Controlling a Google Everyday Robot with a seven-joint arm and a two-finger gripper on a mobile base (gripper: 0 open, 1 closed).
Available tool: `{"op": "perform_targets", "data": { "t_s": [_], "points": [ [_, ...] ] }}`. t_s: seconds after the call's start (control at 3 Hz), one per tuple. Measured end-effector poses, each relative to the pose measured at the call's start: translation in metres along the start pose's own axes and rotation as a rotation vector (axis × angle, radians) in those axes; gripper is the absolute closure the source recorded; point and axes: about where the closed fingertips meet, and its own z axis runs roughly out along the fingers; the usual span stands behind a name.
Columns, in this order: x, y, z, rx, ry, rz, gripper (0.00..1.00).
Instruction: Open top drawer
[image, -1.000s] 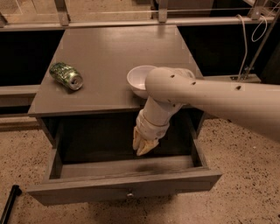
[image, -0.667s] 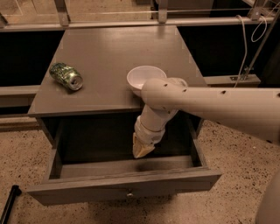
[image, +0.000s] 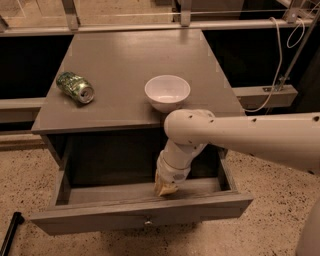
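The top drawer (image: 140, 216) of the grey cabinet stands pulled far out toward me. Its flat front carries one small round metal knob (image: 148, 221) at centre. The inside shows a bare grey wooden floor. My white arm reaches in from the right and bends down into the drawer. My gripper (image: 165, 189) points down inside the drawer, its tan tips just behind the inner face of the front panel, a little right of the knob.
On the cabinet top (image: 130, 65) a crushed green can (image: 75, 87) lies on its side at the left. A white bowl (image: 167, 92) stands near the front edge at centre. Speckled floor surrounds the cabinet. A black rod (image: 10, 232) lies at lower left.
My arm has shifted slightly left and forward, bringing the gripper closer to the drawer front. The drawer was open throughout.
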Motion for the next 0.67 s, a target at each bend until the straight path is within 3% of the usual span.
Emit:
{"op": "perform_targets", "data": {
  "t_s": [0.33,0.67],
  "points": [
    [-0.003,0.015,0.010,-0.051,-0.028,0.020,1.00],
    [-0.008,0.040,0.005,-0.117,-0.082,0.000,1.00]
  ]
}}
